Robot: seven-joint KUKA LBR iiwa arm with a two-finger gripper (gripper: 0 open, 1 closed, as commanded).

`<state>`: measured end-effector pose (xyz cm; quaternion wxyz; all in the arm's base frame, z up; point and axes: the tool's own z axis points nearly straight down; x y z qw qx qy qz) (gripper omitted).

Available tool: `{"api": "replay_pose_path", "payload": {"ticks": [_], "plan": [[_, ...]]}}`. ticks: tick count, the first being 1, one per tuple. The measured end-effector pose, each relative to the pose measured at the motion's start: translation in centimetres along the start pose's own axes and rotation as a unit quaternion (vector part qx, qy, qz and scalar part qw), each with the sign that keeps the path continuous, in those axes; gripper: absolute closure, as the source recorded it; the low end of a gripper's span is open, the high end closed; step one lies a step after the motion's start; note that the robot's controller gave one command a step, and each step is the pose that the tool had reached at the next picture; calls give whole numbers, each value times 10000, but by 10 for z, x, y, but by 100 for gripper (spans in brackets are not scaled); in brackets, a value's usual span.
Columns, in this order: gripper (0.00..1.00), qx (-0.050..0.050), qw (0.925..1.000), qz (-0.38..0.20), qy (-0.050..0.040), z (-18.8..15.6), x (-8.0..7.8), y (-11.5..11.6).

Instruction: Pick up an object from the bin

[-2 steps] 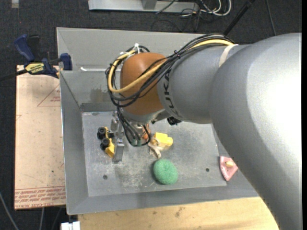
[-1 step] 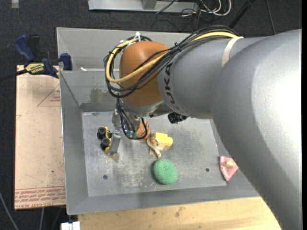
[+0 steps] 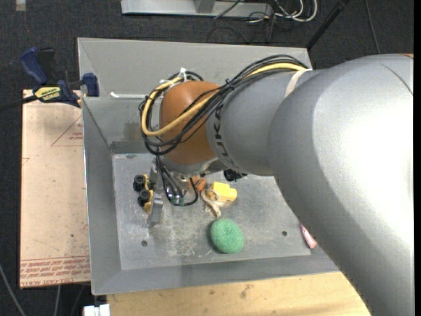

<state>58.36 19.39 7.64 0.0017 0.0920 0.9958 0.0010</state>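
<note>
My gripper [image 3: 156, 210] hangs low over the left middle of the bin floor, under the orange dome. Just to its left, close by, lies a small black and yellow toy [image 3: 141, 191]. To its right sit a yellow block [image 3: 225, 191] and a tan curled piece [image 3: 212, 206]. A green spongy ball [image 3: 227, 236] rests nearer the front edge, to the gripper's right. I see nothing held in the gripper.
The thick grey arm covers the bin's right half and back. A small pink thing [image 3: 308, 237] peeks out at the right wall, and a dark thing [image 3: 230, 174] lies under the wrist. Bare floor shows at the front left.
</note>
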Motion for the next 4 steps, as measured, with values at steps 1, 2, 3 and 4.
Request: {"api": "replay_pose_path", "payload": {"ticks": [1,2,3,4], "plan": [[100,5,9958,918,16,7,15,-4],[100,5,9958,919,16,7,15,-4],[100,22,9957,920,39,2,17,-5],[100,32,9957,922,58,-19,18,-6]]}}
